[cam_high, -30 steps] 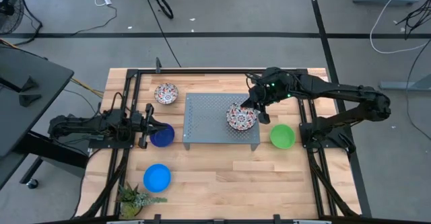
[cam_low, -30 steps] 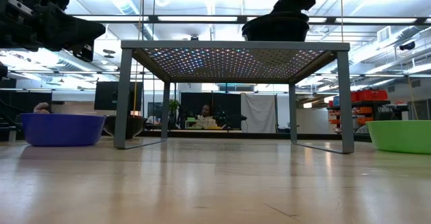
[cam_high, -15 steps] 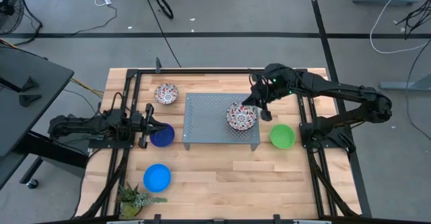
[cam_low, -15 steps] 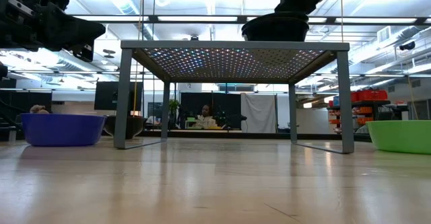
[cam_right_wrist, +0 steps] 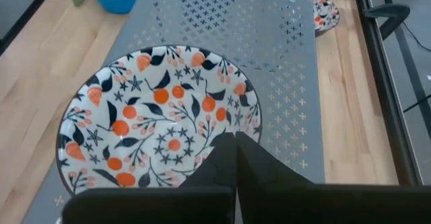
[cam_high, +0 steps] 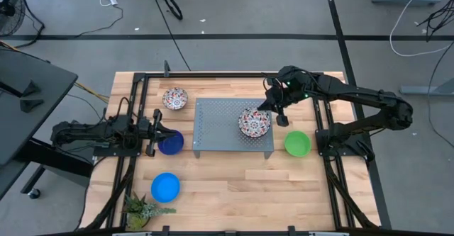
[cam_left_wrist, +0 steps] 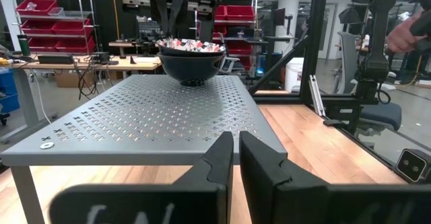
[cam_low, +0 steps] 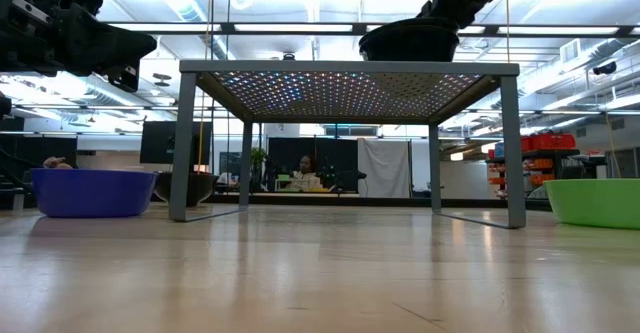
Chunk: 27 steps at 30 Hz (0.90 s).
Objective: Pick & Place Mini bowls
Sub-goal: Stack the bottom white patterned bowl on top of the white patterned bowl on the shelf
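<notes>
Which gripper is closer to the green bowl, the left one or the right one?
The right gripper, at the rim of the floral bowl on the tray. The left gripper is across the table by the dark blue bowl.

A wooden table (cam_high: 227,186) is carrying a grey perforated tray (cam_high: 220,126) standing on legs near its middle. Lying directly on the wood are a floral bowl (cam_high: 174,98) beyond the tray's left corner, a dark blue bowl (cam_high: 171,142) just left of the tray, a green bowl (cam_high: 297,143) just right of it, a bright blue bowl (cam_high: 165,187) and a small plant (cam_high: 140,209) at the near left. Another floral bowl (cam_high: 254,122) is sitting on the tray's right part.
</notes>
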Each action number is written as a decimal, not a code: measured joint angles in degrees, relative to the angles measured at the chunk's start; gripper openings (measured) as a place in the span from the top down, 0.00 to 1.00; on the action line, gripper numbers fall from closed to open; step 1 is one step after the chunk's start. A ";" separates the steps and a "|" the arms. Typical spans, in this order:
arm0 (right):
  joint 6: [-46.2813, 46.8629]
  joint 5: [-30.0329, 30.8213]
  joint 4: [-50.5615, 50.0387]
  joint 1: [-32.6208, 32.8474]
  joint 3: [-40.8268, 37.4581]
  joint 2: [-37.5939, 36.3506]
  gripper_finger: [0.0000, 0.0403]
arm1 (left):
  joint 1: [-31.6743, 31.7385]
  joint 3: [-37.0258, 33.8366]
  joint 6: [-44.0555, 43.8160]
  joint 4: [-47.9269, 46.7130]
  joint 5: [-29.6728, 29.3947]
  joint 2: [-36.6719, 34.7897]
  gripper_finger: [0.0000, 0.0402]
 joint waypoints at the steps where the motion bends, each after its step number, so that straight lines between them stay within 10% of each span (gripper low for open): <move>1: -0.22 0.01 -0.29 0.00 0.00 0.00 1.00 | -0.02 -0.02 0.00 0.00 0.00 0.00 0.92; 27: -1.46 1.77 -2.18 0.00 0.00 -0.14 1.00 | 0.00 0.00 0.00 0.00 -0.02 -0.02 0.92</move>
